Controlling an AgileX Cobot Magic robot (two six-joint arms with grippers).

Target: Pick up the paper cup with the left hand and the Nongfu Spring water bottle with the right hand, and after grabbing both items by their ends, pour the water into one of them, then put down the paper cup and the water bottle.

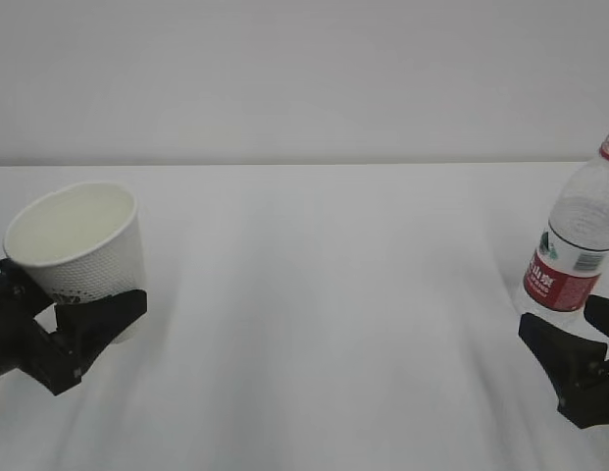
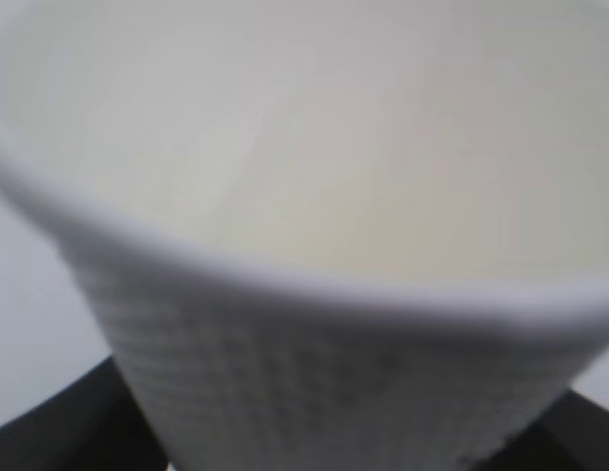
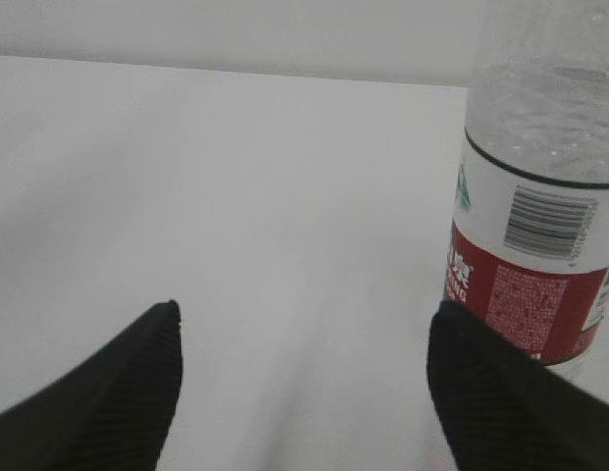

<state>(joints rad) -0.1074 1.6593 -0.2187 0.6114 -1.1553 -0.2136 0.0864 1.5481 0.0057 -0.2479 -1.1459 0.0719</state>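
So here we've got the paper cup over at the far left of the white table, and the left hand has its black fingers clamped around the lower part of it. The cup's long axis is tipped off vertical: its mouth faces up and leans toward the camera and a bit to the left, so we can look straight into the pale inside. From the left wrist view the cup fills nearly everything and it's blurry; we can't tell if there's any liquid in it.

Far right, the Nongfu Spring water bottle stands upright on its base, long axis vertical, red neck ring on top, label facing us. The right hand sits just in front of it, jaws spread wide and gripping nothing. In the right wrist view one finger overlaps the bottle near its base, the other is well clear to the left.
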